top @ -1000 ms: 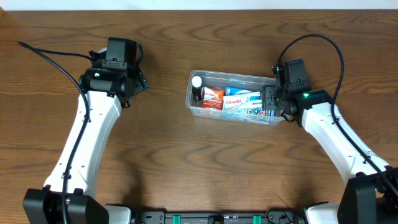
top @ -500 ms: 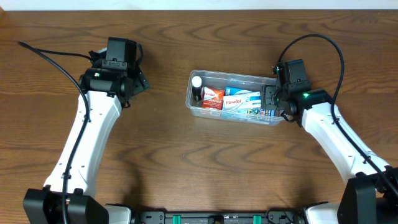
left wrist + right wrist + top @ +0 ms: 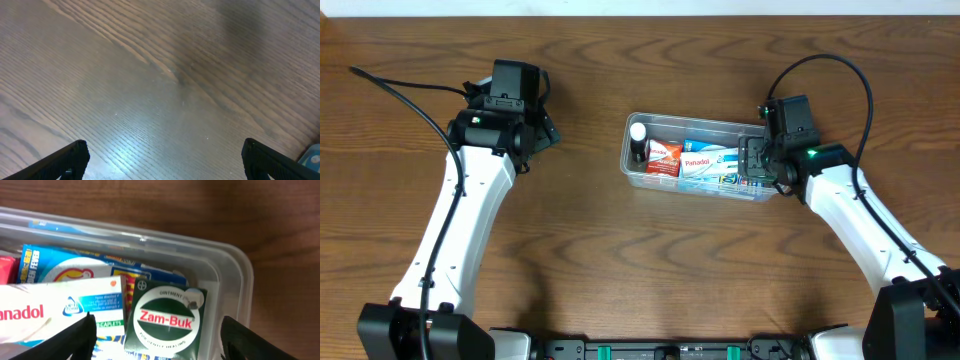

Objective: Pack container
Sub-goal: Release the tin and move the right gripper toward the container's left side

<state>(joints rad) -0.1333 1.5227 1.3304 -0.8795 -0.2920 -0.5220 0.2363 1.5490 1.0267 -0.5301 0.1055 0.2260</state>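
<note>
The clear container [image 3: 692, 121] sits right of the table's centre. It holds a white-capped bottle [image 3: 637, 133], a red box [image 3: 663, 158], a Panadol box [image 3: 705, 160] and a green Zam-Buk box [image 3: 165, 317]. My right gripper [image 3: 757, 163] hangs over the container's right end. In the right wrist view this gripper [image 3: 157, 330] is open and straddles the Zam-Buk box, with a gap on each side. The box lies flat against the container's wall [image 3: 235, 265]. My left gripper [image 3: 545, 130] is far to the left, wide open [image 3: 162, 150] over bare wood.
A black cable [image 3: 405, 85] trails across the table's far left. The right arm's cable [image 3: 840, 70] loops above the container's right end. A pale strip [image 3: 640, 6] runs along the table's back edge.
The right gripper's jaws have spread wider around the Zam-Buk box. Neither arm has shifted and the container's contents stay put.
</note>
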